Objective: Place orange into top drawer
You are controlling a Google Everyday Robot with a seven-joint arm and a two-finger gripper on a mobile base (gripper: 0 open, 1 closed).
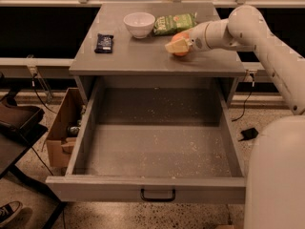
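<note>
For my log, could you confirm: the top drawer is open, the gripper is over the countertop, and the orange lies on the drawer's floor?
Not quite: the camera view shows the orange on the countertop, right at the gripper, not in the top drawer. The rest holds: drawer open, gripper over the countertop.

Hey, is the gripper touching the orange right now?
Touching. The camera view shows the gripper, over the right side of the tabletop, pressed against the front of the orange with no gap visible between them.
</note>
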